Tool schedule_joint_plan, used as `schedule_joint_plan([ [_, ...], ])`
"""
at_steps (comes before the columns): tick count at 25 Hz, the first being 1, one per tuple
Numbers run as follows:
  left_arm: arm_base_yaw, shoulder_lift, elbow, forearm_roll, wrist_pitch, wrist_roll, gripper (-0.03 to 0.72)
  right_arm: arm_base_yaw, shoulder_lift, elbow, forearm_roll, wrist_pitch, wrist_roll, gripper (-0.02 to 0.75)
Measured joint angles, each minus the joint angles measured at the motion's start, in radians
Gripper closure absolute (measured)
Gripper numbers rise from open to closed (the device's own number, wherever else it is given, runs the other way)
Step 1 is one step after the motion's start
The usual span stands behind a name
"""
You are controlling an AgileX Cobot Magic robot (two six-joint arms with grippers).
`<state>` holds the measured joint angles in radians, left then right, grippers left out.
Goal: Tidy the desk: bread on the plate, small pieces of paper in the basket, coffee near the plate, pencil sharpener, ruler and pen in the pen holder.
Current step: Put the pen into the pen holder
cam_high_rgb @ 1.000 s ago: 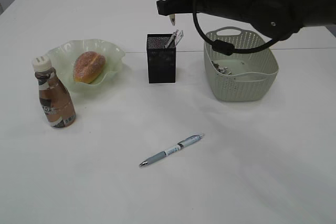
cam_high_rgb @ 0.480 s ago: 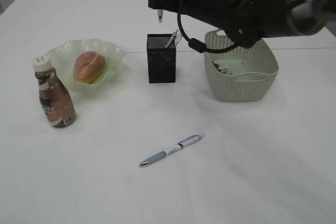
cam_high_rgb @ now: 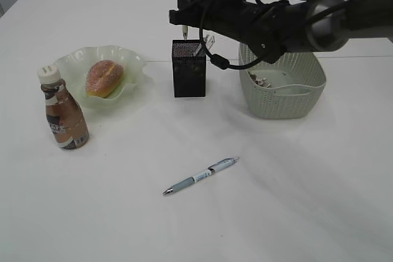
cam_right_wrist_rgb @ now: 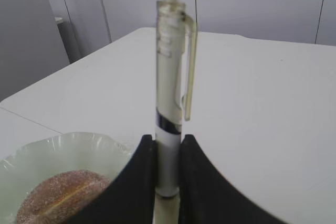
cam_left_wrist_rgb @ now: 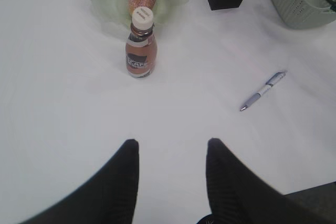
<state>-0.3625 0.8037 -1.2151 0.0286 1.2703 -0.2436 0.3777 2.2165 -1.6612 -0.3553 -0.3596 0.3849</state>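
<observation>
Exterior view: white desk (cam_high_rgb: 295, 213) fills the frame. Right arm, black, reaches in from the right edge across the middle, ending above the pen holder.

Basket (cam_high_rgb: 282, 99), grey-green, sits right of centre; small pieces of paper (cam_high_rgb: 261, 81) lie inside against its left wall.

Plate (cam_high_rgb: 132, 65), pale green with a ruffled rim, sits at left with the bread (cam_high_rgb: 103, 78) resting in it, slit side up.

Coffee (cam_high_rgb: 64, 115) stands upright just in front of the plate's left edge, white cap on.

Pen holder (cam_high_rgb: 188, 72), black mesh, stands between plate and basket. Something pale sticks out at its right rear corner; too small to identify.

Right gripper (cam_right_wrist_rgb: 167, 182): jaws closed narrowly on a clear-barrelled pen (cam_right_wrist_rgb: 168, 103), held upright, clip toward the right in the right wrist view. From outside, the tip hangs just above the holder's left rear rim, not inside.

Second pen (cam_high_rgb: 201, 176), blue-grey grip, lies loose on the desk in front of the holder, well apart from it, angled with the tip toward lower left.

Left gripper (cam_left_wrist_rgb: 170, 153): jaws parted about halfway, nothing between them, hovering over bare desk near the front, well back from the coffee.
</observation>
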Motion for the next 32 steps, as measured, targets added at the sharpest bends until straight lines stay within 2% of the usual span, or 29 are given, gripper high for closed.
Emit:
schedule_joint_plan([
  [32,0.000,0.000,0.000,0.012,0.000,0.000,0.381,-0.023,0.127,-0.075,0.000,0.004,-0.037,0.636],
])
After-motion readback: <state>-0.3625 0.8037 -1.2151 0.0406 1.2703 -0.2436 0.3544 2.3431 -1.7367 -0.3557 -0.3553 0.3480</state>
